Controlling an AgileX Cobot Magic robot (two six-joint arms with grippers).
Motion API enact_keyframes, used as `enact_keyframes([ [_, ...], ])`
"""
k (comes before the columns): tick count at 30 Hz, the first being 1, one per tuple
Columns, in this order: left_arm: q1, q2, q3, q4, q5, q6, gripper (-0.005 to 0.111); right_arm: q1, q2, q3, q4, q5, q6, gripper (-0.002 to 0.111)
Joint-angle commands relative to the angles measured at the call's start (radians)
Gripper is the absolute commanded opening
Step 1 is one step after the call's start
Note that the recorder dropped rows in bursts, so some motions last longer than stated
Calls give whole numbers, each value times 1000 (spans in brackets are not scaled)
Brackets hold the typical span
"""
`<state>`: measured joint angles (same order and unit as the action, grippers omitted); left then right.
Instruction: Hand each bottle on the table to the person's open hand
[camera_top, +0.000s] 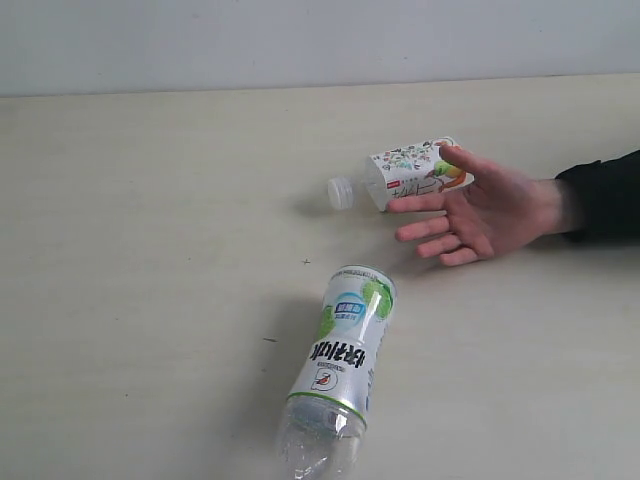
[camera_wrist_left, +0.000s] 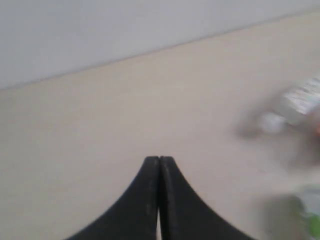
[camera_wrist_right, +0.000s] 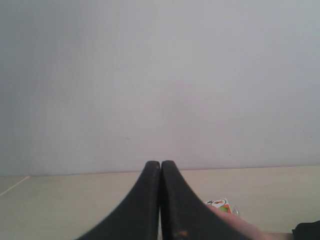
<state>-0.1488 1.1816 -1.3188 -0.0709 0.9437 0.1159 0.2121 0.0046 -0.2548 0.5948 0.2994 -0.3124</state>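
Pale cream table (camera_top: 150, 250) runs back to a plain grey-white wall (camera_top: 300, 40). My left pincer (camera_wrist_left: 159, 160) and right pincer (camera_wrist_right: 160, 164) are both pressed fully closed, holding nothing. At the far right, the floral bottle (camera_top: 405, 170) lies on its side against the person's open hand (camera_top: 490, 215), which rests palm up, presumably waiting to receive. The lime bottle (camera_top: 345, 345) lies toppled nearer, around the centre.

The pale table (camera_top: 150, 250) spans the frame. On it lie the lime-label bottle (camera_top: 345, 360) (lower centre) and the floral-label bottle (camera_top: 405, 172), upper right.
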Motion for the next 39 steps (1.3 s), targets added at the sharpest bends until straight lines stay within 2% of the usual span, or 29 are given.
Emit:
enact_keyframes([
  [1,-54,52,1,-359,115,197,0,-3,-5,5,0,-3,2,0],
  [4,-149,61,28,-283,97,97,0,-3,-5,5,0,-3,2,0],
  [7,-277,63,71,-138,72,-17,0,-3,-5,5,0,-3,2,0],
  [9,-353,63,101,-111,60,-28,0,-3,-5,5,0,-3,2,0],
  [13,-453,63,133,-111,25,-26,0,-3,-5,5,0,-3,2,0],
  [16,-480,63,137,-128,-18,-24,0,-3,-5,5,0,-3,2,0],
  [19,-480,63,137,-156,-69,-15,0,-3,-5,5,0,-3,2,0],
  [24,-480,89,137,-194,-56,-15,1,-3,-5,5,0,-3,0,0],
  [26,-480,116,137,-202,-21,-19,7,-3,-5,5,0,-3,0,0],
  [31,-488,210,137,-196,43,-116,37,-3,-5,5,0,-3,0,0],
  [35,-563,284,137,-101,48,-223,40,-3,-5,5,0,-1,0,0],
  [39,-682,352,131,44,48,-356,42,-3,-5,5,0,-1,0,0],
])
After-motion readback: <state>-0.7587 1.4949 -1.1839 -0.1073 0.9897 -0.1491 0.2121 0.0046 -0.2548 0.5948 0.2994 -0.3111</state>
